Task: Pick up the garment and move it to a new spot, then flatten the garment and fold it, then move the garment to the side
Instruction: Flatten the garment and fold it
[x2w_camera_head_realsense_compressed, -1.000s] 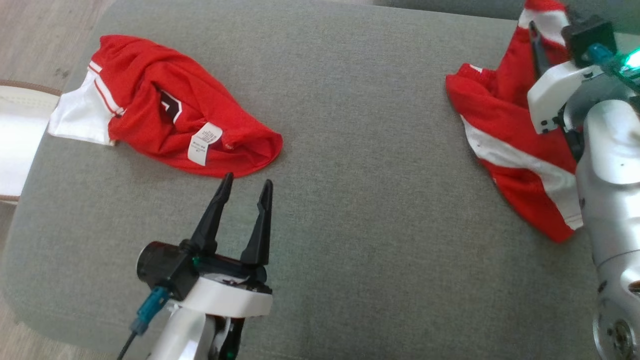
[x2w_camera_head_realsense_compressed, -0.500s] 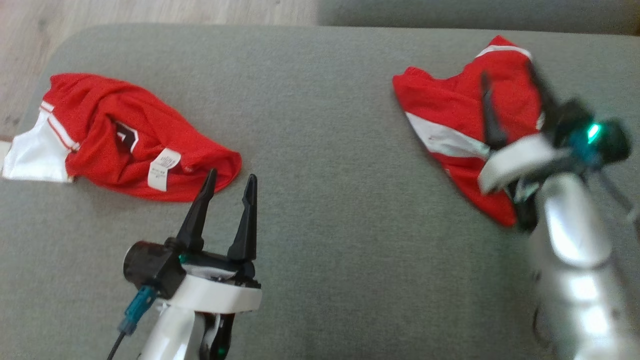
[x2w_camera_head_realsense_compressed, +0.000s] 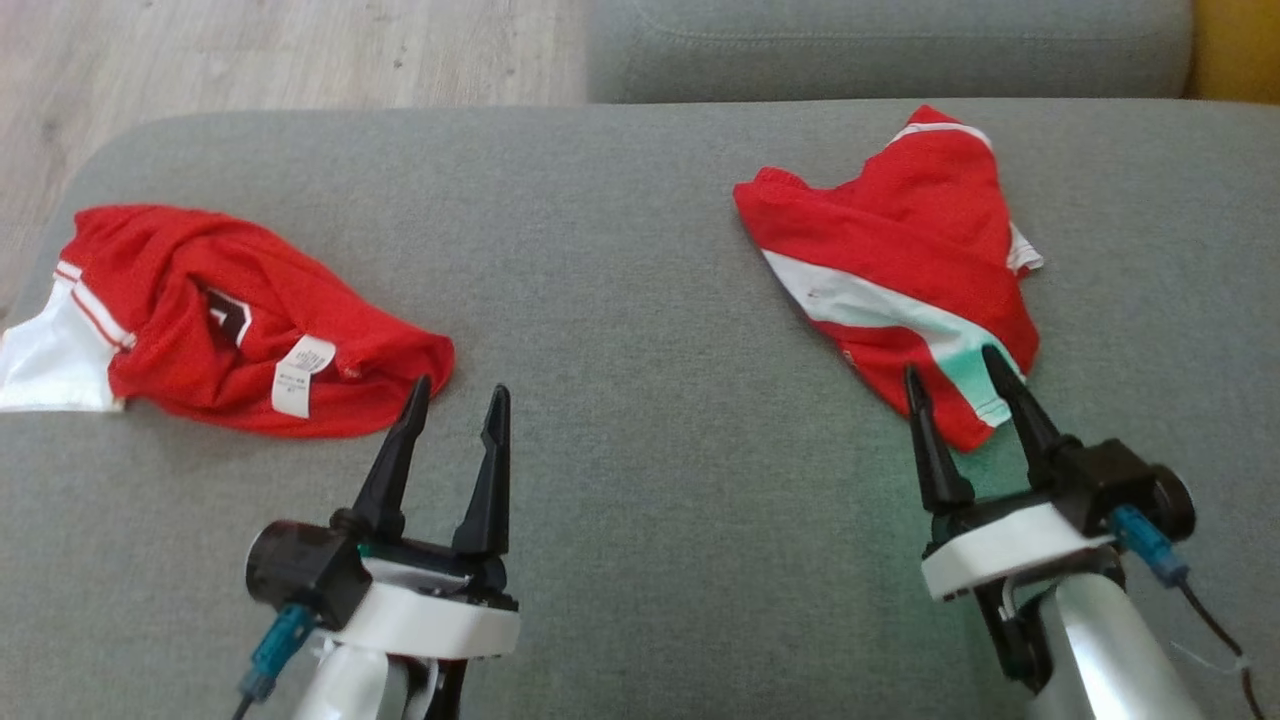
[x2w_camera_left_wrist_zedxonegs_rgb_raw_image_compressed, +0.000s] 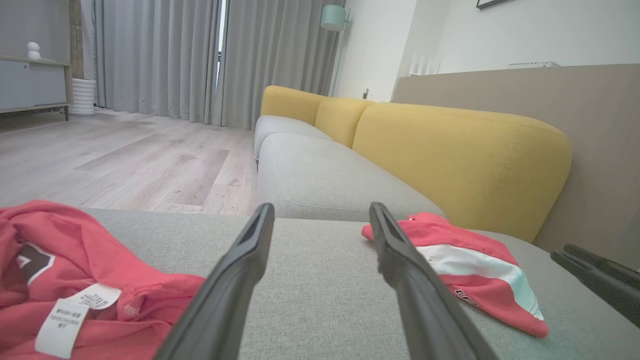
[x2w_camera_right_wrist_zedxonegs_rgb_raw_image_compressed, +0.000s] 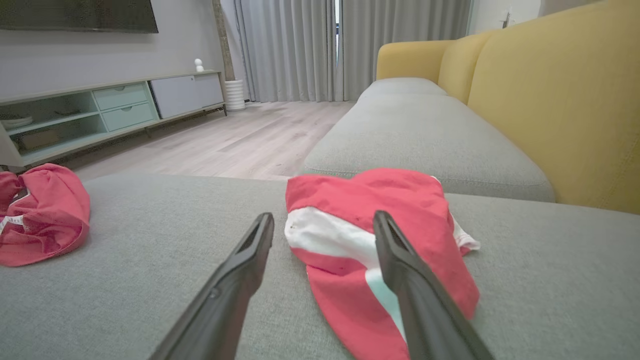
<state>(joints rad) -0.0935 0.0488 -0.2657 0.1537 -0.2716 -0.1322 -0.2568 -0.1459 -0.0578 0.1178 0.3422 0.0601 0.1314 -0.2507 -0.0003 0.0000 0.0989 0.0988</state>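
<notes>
Two red garments lie on the grey seat cushion. The left garment is crumpled, with a white sleeve edge and a white label facing up; it also lies at the lower left of the left wrist view. The right garment is a loose heap with a white stripe, seen too in the right wrist view. My left gripper hovers open just right of the left garment's hem. My right gripper is open and empty at the near tip of the right garment.
A second grey seat cushion adjoins the far edge, and yellow backrests run along the right. Wooden floor lies beyond the far left edge. A low cabinet stands across the room.
The head camera has shifted, so the whole picture moved. My right gripper opened off the right garment and drew back from over it to its near tip. The left gripper kept its place.
</notes>
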